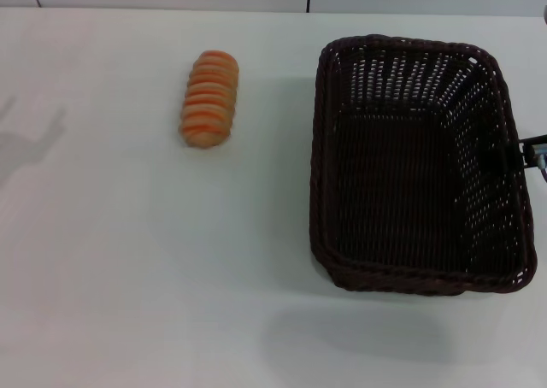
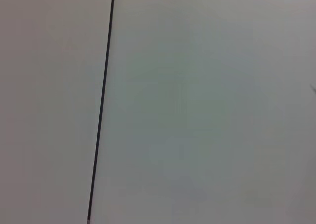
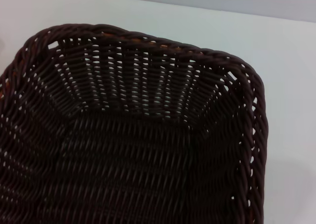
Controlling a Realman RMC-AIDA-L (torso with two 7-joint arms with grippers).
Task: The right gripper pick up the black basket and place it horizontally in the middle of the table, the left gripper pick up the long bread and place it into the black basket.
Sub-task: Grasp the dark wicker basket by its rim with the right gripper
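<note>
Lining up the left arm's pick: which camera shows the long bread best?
The head view. The long bread lies there whole on the table, apart from the black basket and toward the robot's left of it. The right wrist view shows only the basket's inside and rim; the left wrist view shows no bread.

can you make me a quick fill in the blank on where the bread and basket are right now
1. The long bread lies on the white ____, outside the basket.
2. The black basket holds ____.
3. In the head view the bread lies to the ____ of the basket.
4. The right gripper shows at the basket's ____ wall.

Missing words: table; nothing; left; right
</note>
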